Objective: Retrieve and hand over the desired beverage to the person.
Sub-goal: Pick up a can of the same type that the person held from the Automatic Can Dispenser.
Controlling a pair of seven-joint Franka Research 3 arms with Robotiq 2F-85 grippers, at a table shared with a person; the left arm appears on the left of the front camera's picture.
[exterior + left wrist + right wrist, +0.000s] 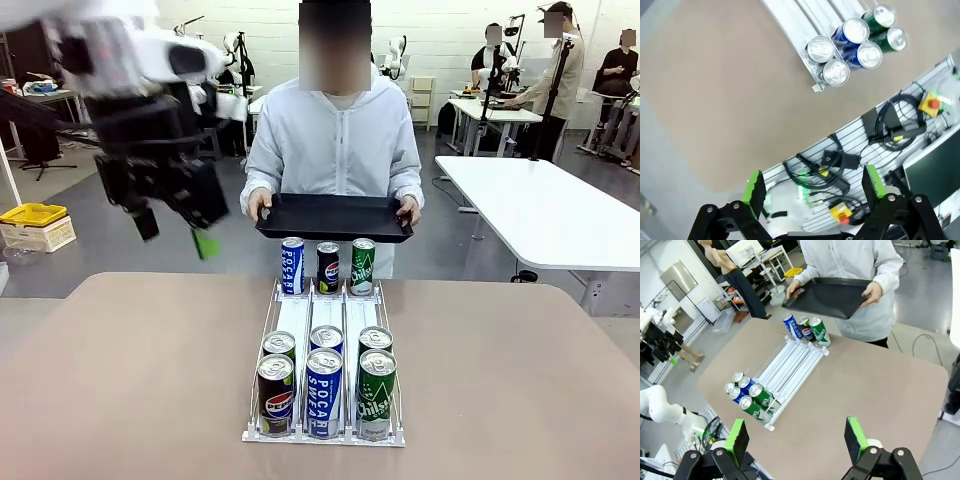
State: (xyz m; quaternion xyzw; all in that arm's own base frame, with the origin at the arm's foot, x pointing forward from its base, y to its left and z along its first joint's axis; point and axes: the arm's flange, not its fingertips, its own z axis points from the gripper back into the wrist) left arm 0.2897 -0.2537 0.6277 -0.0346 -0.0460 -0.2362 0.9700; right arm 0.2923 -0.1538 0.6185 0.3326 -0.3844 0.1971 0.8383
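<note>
Front view: I see my left gripper high over the left side of the table, jaws apart; my right gripper, out of this view, is wide apart too.

The person in a white hooded jacket stands holding a black tray.

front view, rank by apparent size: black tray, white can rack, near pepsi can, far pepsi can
white can rack
black tray
near pepsi can
far pepsi can, smaller perhaps only through distance
</note>
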